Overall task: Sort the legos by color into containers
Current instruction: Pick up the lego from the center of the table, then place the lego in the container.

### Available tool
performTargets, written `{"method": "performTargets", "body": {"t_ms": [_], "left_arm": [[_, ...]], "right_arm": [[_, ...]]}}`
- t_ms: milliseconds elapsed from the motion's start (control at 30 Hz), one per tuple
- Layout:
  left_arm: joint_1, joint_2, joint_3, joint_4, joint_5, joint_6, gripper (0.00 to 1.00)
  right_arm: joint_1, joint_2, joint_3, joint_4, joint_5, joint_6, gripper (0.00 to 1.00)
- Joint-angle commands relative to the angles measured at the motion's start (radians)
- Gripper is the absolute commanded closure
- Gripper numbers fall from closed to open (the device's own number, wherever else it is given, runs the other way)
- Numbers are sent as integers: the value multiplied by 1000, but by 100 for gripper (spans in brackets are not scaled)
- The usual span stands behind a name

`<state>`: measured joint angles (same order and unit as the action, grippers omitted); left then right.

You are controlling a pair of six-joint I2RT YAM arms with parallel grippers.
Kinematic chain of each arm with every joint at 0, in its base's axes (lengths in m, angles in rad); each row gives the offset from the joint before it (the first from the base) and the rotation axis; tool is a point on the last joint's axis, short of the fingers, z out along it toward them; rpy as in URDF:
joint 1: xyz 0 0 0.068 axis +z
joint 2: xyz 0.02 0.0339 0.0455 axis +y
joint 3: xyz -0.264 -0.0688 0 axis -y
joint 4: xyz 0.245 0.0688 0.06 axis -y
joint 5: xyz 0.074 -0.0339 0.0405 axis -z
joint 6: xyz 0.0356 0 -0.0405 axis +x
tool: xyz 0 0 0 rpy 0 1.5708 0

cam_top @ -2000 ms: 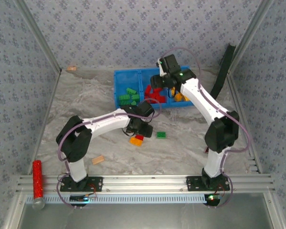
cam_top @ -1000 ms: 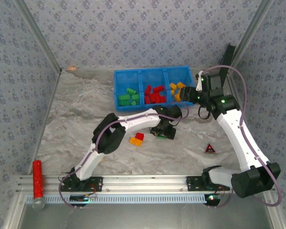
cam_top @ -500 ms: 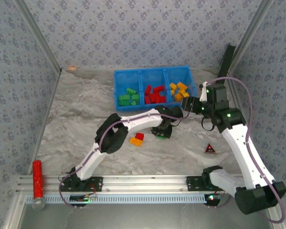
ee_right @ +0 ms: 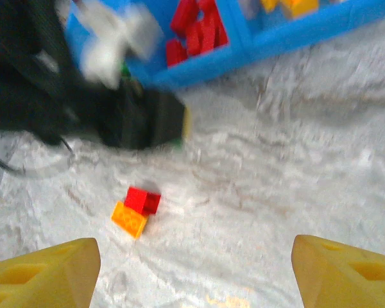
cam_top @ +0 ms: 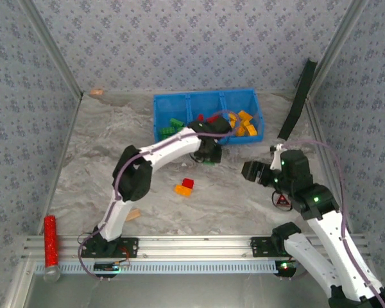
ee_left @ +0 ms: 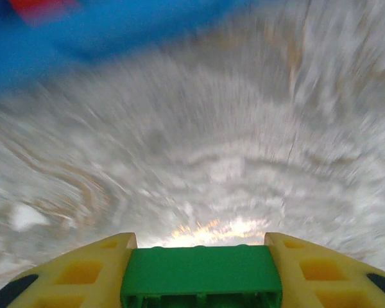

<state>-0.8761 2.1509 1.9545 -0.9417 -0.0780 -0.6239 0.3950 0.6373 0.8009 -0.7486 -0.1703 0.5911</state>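
Left fingers pinch a green brick [ee_left: 201,274] by the blue tray [cam_top: 159,117]
The left gripper [cam_top: 209,154] sits just in front of the blue tray. The right gripper [ee_right: 192,276] is spread and empty, farther off. A red brick [cam_top: 188,183] touches an orange brick [cam_top: 181,190] nearby.

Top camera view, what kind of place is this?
Probably a robot test booth: two arms bolted to a metal rail, wallpapered panels closing in a marble-look table, and a blue tray of legos.
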Motion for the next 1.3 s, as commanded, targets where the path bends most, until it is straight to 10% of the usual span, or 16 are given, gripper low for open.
{"method": "performTargets", "body": {"t_ms": [0,400,1267], "left_arm": [[52,-93,72,-11,-26,89,61],[320,-169,1,107,-24,182,60],[439,-40,-127,237,108,169,49]], "right_arm": [[84,-21,-59,-10,88,162,20],[435,417,-42,249,257,447,19],[499,1159,468,258,110,367,24]]}}
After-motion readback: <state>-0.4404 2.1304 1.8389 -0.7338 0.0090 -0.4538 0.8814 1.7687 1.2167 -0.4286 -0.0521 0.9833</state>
